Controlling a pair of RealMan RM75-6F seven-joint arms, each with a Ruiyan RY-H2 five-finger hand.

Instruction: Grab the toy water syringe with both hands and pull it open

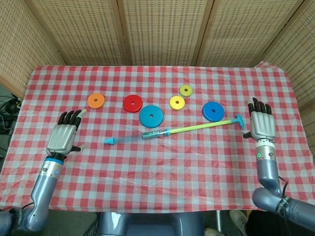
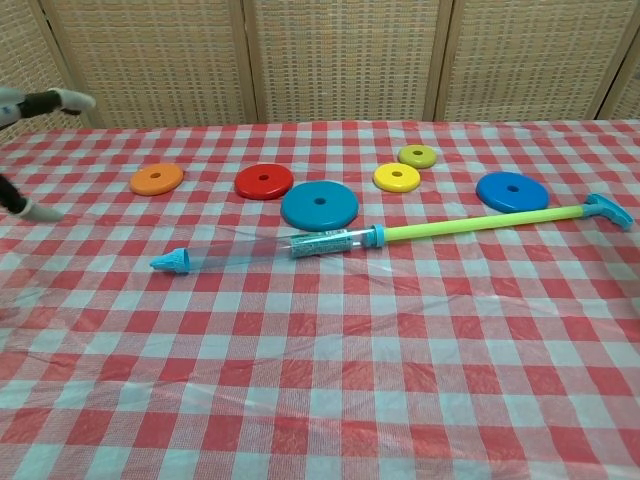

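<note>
The toy water syringe [image 1: 147, 134] [image 2: 320, 243] lies on the checked tablecloth, pulled out long. Its clear barrel ends in a blue tip [image 1: 107, 141] [image 2: 170, 262] at the left. A yellow-green plunger rod [image 1: 199, 127] [image 2: 480, 222] runs right to a blue T-handle [image 1: 239, 120] [image 2: 608, 210]. My left hand [image 1: 63, 136] hovers well left of the tip, fingers spread, holding nothing; only its fingertips [image 2: 60, 98] show at the chest view's left edge. My right hand [image 1: 261, 124] is just right of the handle, fingers apart, empty, and not seen in the chest view.
Several flat rings lie behind the syringe: orange [image 1: 95, 101], red [image 1: 132, 103], large blue [image 1: 151, 116], yellow [image 1: 176, 103], olive-yellow [image 1: 185, 90] and blue [image 1: 212, 111]. Wicker screens [image 1: 162, 29] close off the back. The table's edges lie near both hands.
</note>
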